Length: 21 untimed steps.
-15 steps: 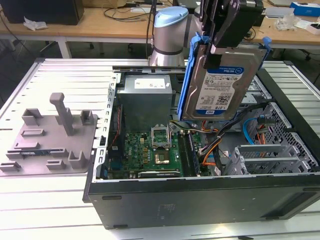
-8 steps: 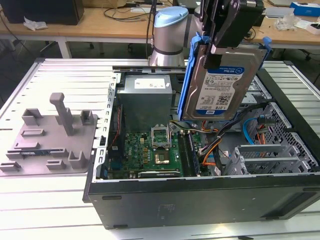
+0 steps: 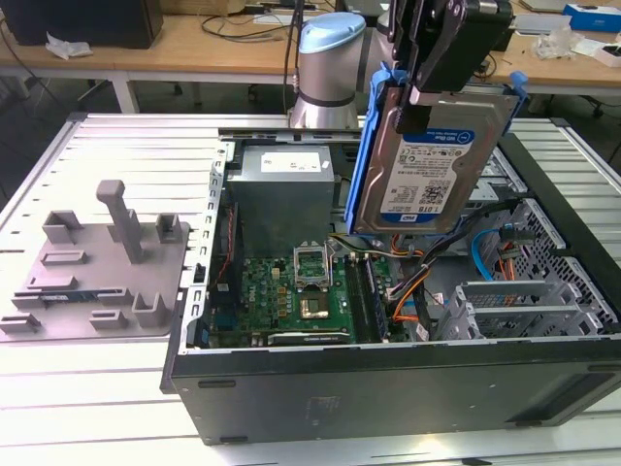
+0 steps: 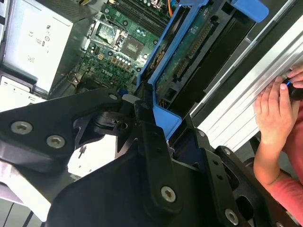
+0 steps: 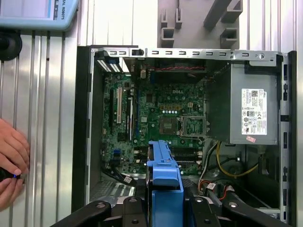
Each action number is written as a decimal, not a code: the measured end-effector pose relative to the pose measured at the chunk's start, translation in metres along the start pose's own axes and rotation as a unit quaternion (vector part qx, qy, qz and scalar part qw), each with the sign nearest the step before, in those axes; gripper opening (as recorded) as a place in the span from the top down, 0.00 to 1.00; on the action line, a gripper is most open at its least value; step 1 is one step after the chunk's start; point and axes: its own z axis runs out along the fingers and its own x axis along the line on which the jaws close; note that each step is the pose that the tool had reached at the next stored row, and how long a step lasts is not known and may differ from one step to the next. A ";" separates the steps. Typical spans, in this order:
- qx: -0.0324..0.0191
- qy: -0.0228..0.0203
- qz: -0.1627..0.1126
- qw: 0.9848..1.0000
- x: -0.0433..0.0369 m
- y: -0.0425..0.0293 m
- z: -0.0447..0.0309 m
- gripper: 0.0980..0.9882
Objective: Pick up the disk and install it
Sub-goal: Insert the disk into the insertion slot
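The disk (image 3: 427, 165) is a silver hard drive with a white and blue label and a blue bracket round its edges. It hangs upright and slightly tilted above the open computer case (image 3: 388, 374), over the case's far right part. My gripper (image 3: 419, 95) is shut on its upper edge from above. In the second wrist view the disk (image 4: 189, 52) shows its green circuit board side, with the black fingers (image 4: 147, 137) clamped on the blue bracket. In the first wrist view the disk (image 5: 164, 170) is edge on, above the motherboard (image 5: 161, 118).
Inside the case lie a power supply (image 3: 286, 184), a motherboard (image 3: 310, 291), cables and a metal drive cage (image 3: 524, 296). A grey fixture with upright posts (image 3: 107, 262) sits on the exterior view's left. A person's hand (image 4: 274, 109) rests on the table beside the case.
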 end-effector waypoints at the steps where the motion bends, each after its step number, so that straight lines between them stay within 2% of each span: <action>1: 0.000 0.000 0.000 1.000 0.0000 0.0000 0.0000 0.70; 4: 0.005 -0.004 0.000 1.000 0.0017 0.0034 0.0003 0.70; 9: 0.014 -0.021 -0.001 1.000 0.0049 0.0126 0.0011 0.70; 10: 0.017 -0.026 -0.001 1.000 0.0063 0.0142 0.0014 0.70; 11: 0.021 -0.028 -0.001 0.999 0.0083 0.0146 0.0018 0.70; 12: 0.025 -0.030 -0.001 0.999 0.0105 0.0147 0.0025 0.70; 15: 0.030 -0.035 -0.001 0.999 0.0170 0.0154 0.0045 0.70; 21: 0.033 -0.041 -0.001 0.999 0.0205 0.0167 0.0070 0.70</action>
